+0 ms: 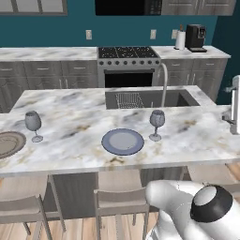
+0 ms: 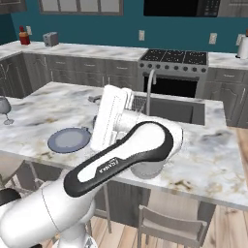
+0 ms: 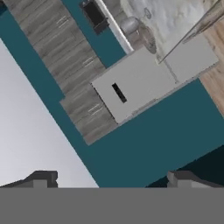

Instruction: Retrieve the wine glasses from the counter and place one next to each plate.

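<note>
- On the marble island [image 1: 70, 154], the blue plate [image 1: 123, 141] lies bare, with a wine glass [image 1: 157, 124] upright just beside it on its right.
- A second glass [image 1: 33, 125] stands near the brown plate [image 1: 9, 143] at the left edge, apart from its rim.
- The sink [image 1: 150, 99] holds a wire rack [image 1: 129, 100].
- In the hand view, the gripper [image 3: 116, 179] points at teal wall and cabinets, fingers spread wide, grasping nothing.
- The right base view shows the arm [image 2: 121, 160] crossing the island and hiding the first glass.

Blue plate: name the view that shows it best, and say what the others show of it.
Left base view. The blue plate lies whole and unblocked at the island's middle, a wine glass beside it. The right base view shows it smaller, its right edge cut by the arm. The hand view looks elsewhere.
</note>
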### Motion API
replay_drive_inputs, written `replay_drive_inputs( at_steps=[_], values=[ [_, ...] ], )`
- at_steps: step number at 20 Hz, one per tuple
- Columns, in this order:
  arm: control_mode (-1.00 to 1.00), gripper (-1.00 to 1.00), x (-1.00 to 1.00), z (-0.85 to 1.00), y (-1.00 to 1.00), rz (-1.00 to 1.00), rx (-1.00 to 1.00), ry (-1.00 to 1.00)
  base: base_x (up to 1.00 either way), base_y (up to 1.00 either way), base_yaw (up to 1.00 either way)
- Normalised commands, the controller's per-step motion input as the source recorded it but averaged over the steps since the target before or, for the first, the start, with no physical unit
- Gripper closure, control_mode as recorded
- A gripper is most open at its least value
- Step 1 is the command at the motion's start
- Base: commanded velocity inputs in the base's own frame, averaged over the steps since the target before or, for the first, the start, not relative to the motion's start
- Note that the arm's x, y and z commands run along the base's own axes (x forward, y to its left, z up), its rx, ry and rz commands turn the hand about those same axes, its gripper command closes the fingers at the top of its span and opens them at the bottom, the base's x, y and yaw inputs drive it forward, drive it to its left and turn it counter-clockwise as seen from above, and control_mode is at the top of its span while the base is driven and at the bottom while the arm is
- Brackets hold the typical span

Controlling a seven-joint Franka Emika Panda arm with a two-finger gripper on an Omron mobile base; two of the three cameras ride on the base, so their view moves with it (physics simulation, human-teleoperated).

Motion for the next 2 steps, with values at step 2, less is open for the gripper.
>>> replay_drive_inputs(
  at_steps=[2],
  values=[
    [-1.0,-1.0,-1.0,0.82,0.6,-0.02,0.0,-0.33,0.0,0.0,0.0]
  ],
)
